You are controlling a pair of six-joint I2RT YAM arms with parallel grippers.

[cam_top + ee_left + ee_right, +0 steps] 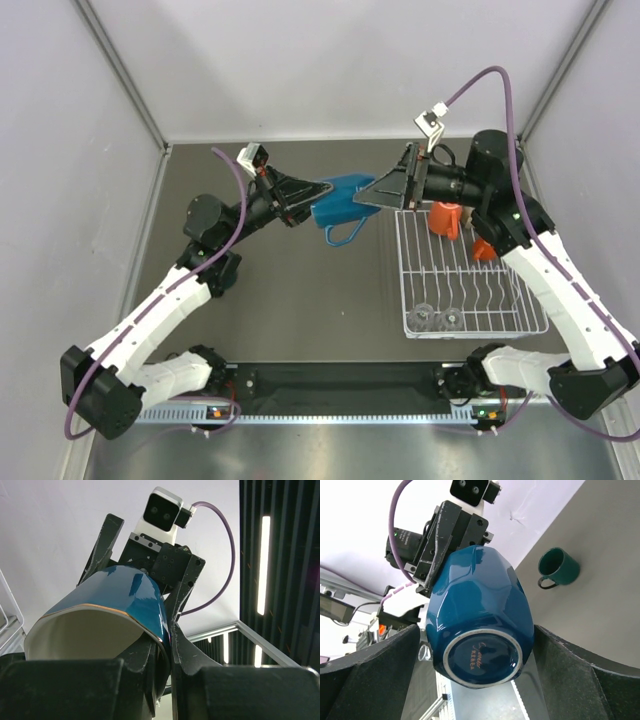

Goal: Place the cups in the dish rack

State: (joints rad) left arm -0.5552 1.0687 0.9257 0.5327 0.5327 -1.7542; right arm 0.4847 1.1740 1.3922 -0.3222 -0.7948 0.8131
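The blue mug [342, 208] is held aloft off the dish rack's [403, 275] far left corner, clamped at its rim by the left gripper [322, 192]; the right gripper [368, 196] is spread open around its base.

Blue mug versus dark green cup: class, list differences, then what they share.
Colour: the blue mug is blue, the dark green cup dark green. State: the left gripper holds the blue mug in the air; the dark green cup rests on the table. Right wrist view: the blue mug shows its base, the dark green cup its opening. Both have handles.
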